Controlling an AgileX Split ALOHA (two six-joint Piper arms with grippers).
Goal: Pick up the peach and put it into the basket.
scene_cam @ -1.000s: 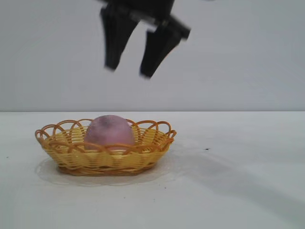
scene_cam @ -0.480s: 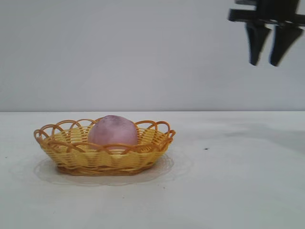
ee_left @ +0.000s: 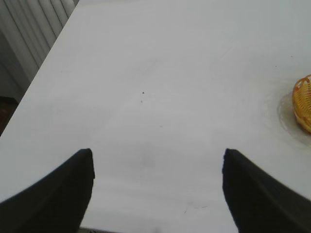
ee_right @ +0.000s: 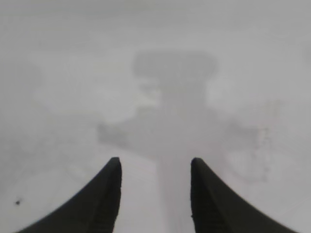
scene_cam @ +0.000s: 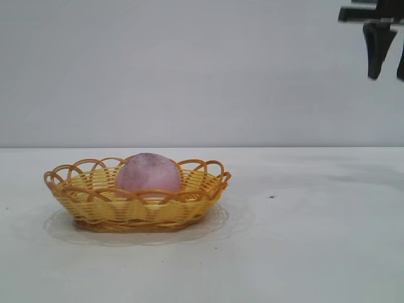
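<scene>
Peach: we find the rounded, matte pink-mauve peach (scene_cam: 148, 173) seated inside the basket, its top above the rim, no long axis evident.
Basket: shallow oval yellow wicker basket (scene_cam: 136, 208), long axis across the exterior view, left of the white table's (scene_cam: 303, 252) centre.
Change: right gripper (scene_cam: 386, 58) has withdrawn to the upper right, jaws apart, empty; we judge placement complete.
Left gripper (ee_left: 158, 187): parked, open.
</scene>
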